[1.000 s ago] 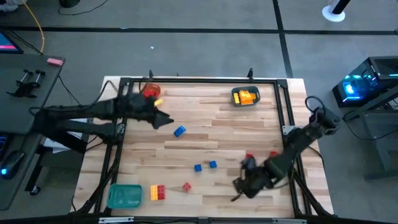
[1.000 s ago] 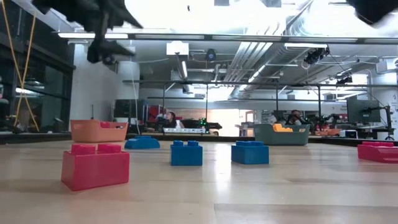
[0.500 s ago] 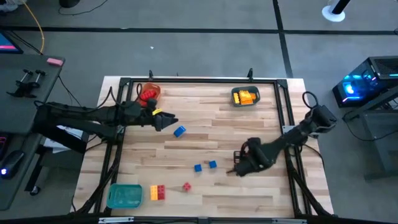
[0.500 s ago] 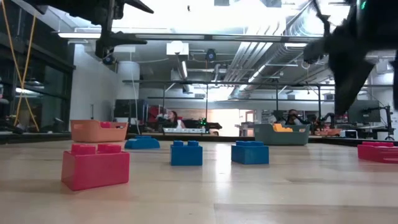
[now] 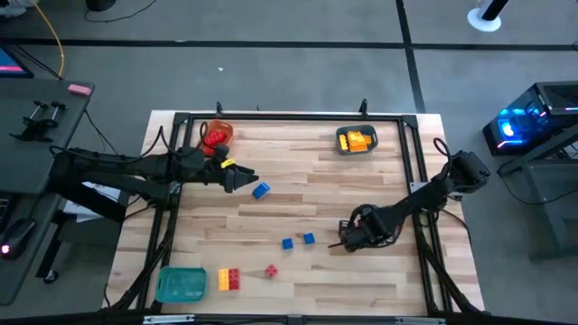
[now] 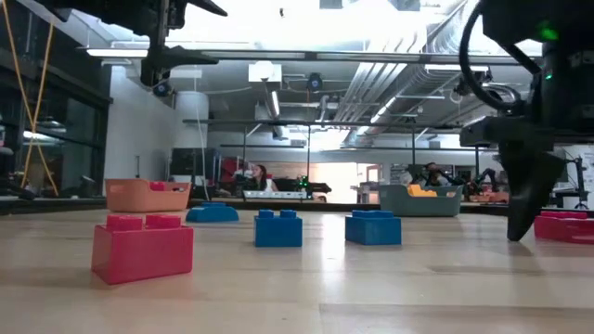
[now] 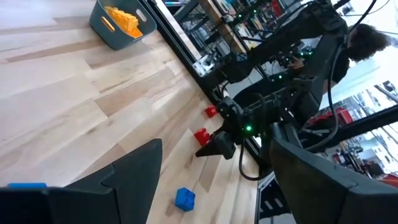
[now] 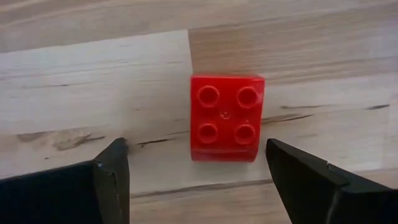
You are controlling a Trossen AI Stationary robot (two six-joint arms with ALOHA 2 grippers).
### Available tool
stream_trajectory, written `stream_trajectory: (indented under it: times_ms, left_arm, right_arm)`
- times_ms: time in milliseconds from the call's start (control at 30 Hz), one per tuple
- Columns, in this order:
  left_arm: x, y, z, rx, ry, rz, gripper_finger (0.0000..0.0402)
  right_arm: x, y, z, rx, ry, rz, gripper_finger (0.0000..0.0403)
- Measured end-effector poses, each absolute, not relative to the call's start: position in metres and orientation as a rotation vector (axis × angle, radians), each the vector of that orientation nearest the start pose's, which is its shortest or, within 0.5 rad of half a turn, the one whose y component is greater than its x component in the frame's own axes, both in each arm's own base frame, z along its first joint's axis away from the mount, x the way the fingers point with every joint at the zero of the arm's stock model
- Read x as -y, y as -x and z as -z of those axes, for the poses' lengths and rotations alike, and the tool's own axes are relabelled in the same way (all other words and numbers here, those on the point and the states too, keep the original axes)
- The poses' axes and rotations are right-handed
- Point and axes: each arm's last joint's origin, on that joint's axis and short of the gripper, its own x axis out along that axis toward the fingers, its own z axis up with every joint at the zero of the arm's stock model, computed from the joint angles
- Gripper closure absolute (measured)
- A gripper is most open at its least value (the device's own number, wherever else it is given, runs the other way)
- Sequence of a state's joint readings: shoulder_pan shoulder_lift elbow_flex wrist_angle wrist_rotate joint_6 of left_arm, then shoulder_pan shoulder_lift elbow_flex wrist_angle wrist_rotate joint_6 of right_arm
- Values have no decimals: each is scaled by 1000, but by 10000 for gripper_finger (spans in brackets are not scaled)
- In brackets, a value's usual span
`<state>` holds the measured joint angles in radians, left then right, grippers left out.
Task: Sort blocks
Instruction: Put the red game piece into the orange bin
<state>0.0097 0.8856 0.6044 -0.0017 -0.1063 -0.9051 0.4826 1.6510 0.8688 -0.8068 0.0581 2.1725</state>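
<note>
In the right wrist view my right gripper (image 8: 196,152) is open, pointing down, with a red four-stud block (image 8: 225,116) lying on the table between and just ahead of its fingers, untouched. The low view shows that gripper (image 6: 522,218) close above the table beside a red block (image 6: 564,225). My left gripper (image 5: 246,178) is open and hovers near a blue block (image 5: 261,190). Two more blue blocks (image 5: 298,241) lie mid-table. A yellow-and-red pair (image 5: 228,279) and a small red block (image 5: 271,271) lie near the front edge.
An orange tray (image 5: 223,129) with red blocks sits at the far left, a grey-blue tray (image 5: 343,143) with yellow blocks at the far right, and a green tray (image 5: 181,285) at the near left corner. A black frame (image 5: 289,117) rims the table. People sit far behind.
My right gripper has moved from the table's near edge toward the far side and come down to just above the table, over a red block. My left gripper has shifted slightly toward the blue block and then kept still. No block has moved.
</note>
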Motion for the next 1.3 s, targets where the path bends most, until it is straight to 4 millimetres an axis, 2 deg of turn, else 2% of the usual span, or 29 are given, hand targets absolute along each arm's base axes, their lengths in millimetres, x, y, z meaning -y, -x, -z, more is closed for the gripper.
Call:
stream_trajectory:
  times_ms: [100,200,267,467,533,600,733,833,967,1100,1300]
  left_arm:
    - [-5,-198,-271,-207,883,-242,115]
    - [-5,-198,-271,-205,883,-245,115]
    - [-5,-198,-271,-205,883,-246,115]
    - [-6,-198,-271,-190,879,-259,115]
    - [-7,-198,-272,-172,876,-284,115]
    - [-8,-199,-273,-149,858,-300,115]
    - [-8,-208,-276,-175,726,-301,115]
    - [-6,-223,-282,-218,559,-227,115]
    - [6,-248,-288,-249,273,-32,115]
    - [23,-268,-293,-212,53,134,115]
    - [38,-276,-297,-195,-106,214,115]
  right_arm:
    - [-115,-224,-136,-1097,-1244,1320,149]
    - [-113,-220,-132,-1085,-1219,1329,179]
    - [-112,-218,-130,-1079,-1206,1337,217]
    - [-109,-218,-130,-1018,-1112,1320,378]
    - [-109,-224,-137,-973,-1040,1277,391]
    - [-110,-234,-149,-889,-962,1223,384]
    - [-116,-264,-199,-601,-866,1011,398]
    - [-117,-290,-242,-407,-756,845,397]
    - [-113,-321,-290,-354,-622,610,400]
    - [-105,-339,-316,-367,-536,416,401]
    - [-97,-343,-327,-434,-531,308,402]
